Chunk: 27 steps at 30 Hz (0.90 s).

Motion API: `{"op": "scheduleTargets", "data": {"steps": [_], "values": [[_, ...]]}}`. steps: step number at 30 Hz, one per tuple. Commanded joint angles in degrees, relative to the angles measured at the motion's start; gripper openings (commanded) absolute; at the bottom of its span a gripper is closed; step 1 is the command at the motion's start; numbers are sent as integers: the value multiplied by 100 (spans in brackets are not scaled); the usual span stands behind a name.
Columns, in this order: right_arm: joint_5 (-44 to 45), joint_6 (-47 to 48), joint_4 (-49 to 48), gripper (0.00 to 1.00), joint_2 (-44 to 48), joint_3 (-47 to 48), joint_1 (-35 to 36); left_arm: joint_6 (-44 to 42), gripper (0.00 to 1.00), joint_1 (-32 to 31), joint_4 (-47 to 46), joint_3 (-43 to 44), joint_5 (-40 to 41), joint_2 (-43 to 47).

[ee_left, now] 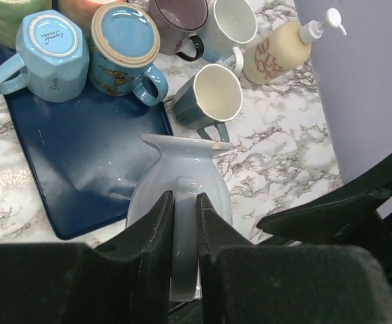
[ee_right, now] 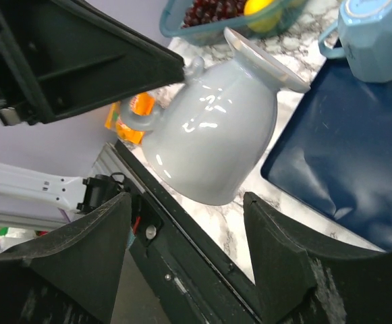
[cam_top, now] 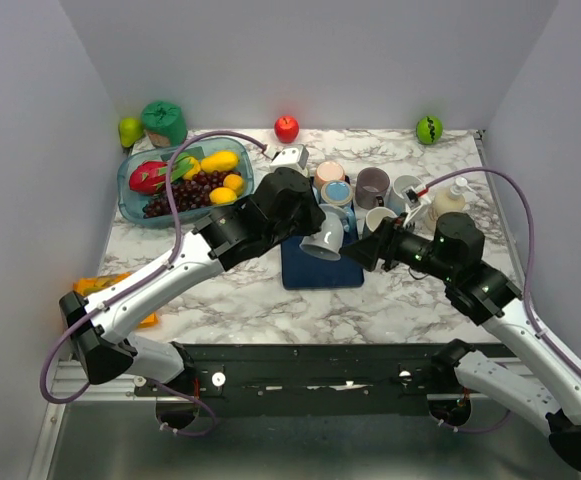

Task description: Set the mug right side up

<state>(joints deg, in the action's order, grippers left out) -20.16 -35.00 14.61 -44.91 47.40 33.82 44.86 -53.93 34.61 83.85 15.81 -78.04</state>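
The left tool (ee_left: 184, 202) pinches the handle (ee_left: 185, 250) of a pale grey mug (ee_left: 182, 169), both black fingers tight against it. The mug's flared end points away and hides the near corner of a dark blue mat (ee_left: 81, 155) on the marble counter (ee_left: 276, 148). On the mat stand a faceted light blue mug (ee_left: 47, 57) and a butterfly-printed blue mug (ee_left: 121, 50), both bottom-up. Just off the mat a dark grey mug (ee_left: 206, 101) shows its white inside, with a soap bottle (ee_left: 276, 54) beyond it

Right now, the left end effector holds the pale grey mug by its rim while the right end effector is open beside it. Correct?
No: the left end effector holds the pale grey mug by its handle, not its rim, as the left wrist view shows. The right end effector is open beside it.
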Motion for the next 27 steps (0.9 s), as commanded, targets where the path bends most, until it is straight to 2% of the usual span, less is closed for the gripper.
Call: {"op": "scheduleTargets", "data": {"steps": [1, 9, 18, 27], "values": [[443, -76, -46, 75, -176, -266, 151, 93, 0, 67, -253, 70, -26, -36], [1260, -297, 533, 75, -405, -275, 168, 5, 0, 137, -350, -352, 71, -431], [1287, -235, 552, 75, -528, -574, 168, -117, 0, 366, -569, -607, 18, -1046], [1418, -156, 894, 75, -713, -451, 168, -872, 0, 515, -78, -142, -69, -2171]]}}
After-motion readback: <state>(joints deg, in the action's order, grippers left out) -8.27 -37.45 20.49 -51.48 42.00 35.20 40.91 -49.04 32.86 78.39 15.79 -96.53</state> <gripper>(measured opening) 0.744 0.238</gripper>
